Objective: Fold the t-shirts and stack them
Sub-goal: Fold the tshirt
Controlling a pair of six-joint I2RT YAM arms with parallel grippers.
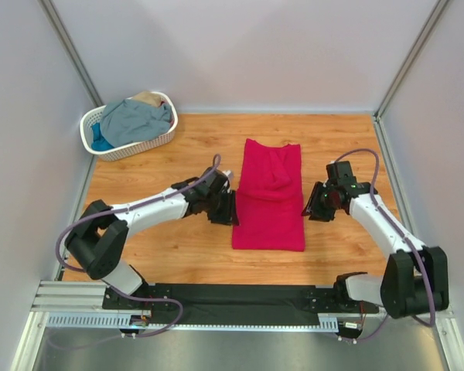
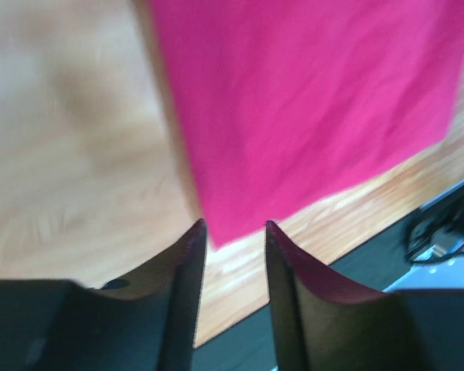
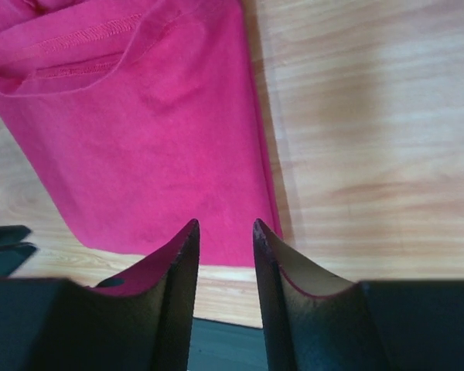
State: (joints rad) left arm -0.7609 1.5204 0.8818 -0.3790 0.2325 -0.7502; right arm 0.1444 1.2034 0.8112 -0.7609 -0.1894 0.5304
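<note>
On the wooden table (image 1: 178,255), right in the middle, lies the crimson-pink t-shirt (image 1: 269,202). It is folded into a long, narrow rectangle that runs from the near side towards the back wall. Its far end is a little rumpled, with a stitched hem fold showing on top, and its near end lies flat with square corners.

The left gripper (image 1: 230,207) sits at the shirt's left edge, towards the near end. From above I cannot tell whether it touches the cloth or only stands just beside it. Its wrist camera is blurred, but the two dark fingers (image 2: 182,294) stand moderately apart, with bare wood showing in the gap and nothing held. The shirt's near corner lies just beyond the tips.

The right gripper (image 1: 308,207) is just beside the shirt's right edge, roughly opposite the other one. Its fingers (image 3: 178,294) are parted by a narrow gap and hold nothing. The shirt's edge runs down towards the tips, and pink light reflects on the inner faces of the fingers.

Over in the far left corner a white lattice basket (image 1: 139,147) holds the rest of the pile. A grey-blue t-shirt (image 1: 135,120) is heaped on top, a bright blue t-shirt (image 1: 100,141) peeks out at the left, and a tan t-shirt (image 1: 145,97) shows at the back. The basket is well apart from both arms.
</note>
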